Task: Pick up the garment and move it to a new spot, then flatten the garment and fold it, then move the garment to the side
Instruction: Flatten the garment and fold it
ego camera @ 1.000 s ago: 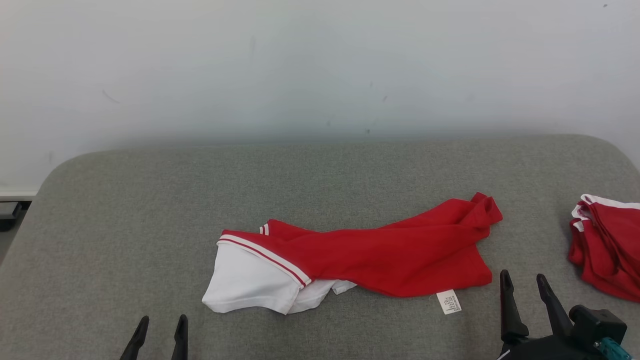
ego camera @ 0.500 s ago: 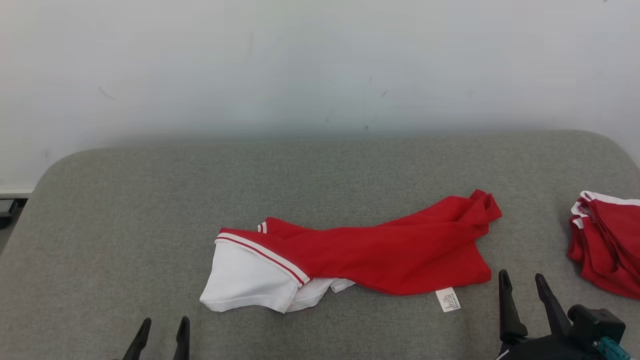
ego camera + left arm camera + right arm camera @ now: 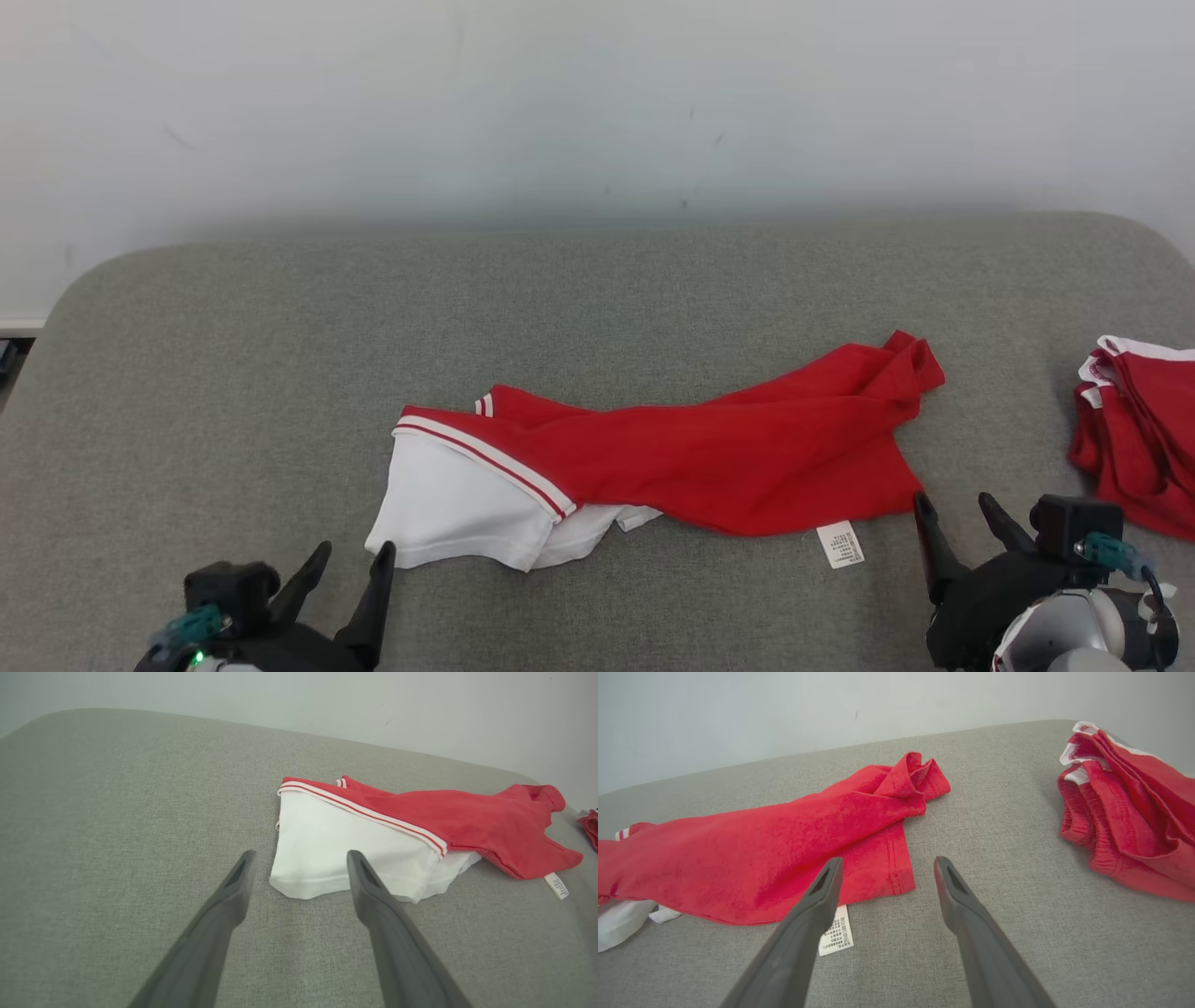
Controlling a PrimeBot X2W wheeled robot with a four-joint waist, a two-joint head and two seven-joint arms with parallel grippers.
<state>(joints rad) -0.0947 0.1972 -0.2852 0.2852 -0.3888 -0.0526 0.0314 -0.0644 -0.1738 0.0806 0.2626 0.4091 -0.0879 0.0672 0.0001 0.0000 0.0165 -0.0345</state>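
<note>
No text was legible. A white care label at the hem of the red garment, lower centre of the right wrist view, carried dark print too small to read.

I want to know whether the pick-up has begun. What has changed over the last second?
Both arms have come forward. The left gripper is now close by the white end of the garment, and the right gripper is by its red corner near the label. The head camera has also shifted. Both grippers stay open with nothing taken hold of. The garment and the red pile lie as before on the grey table.
</note>
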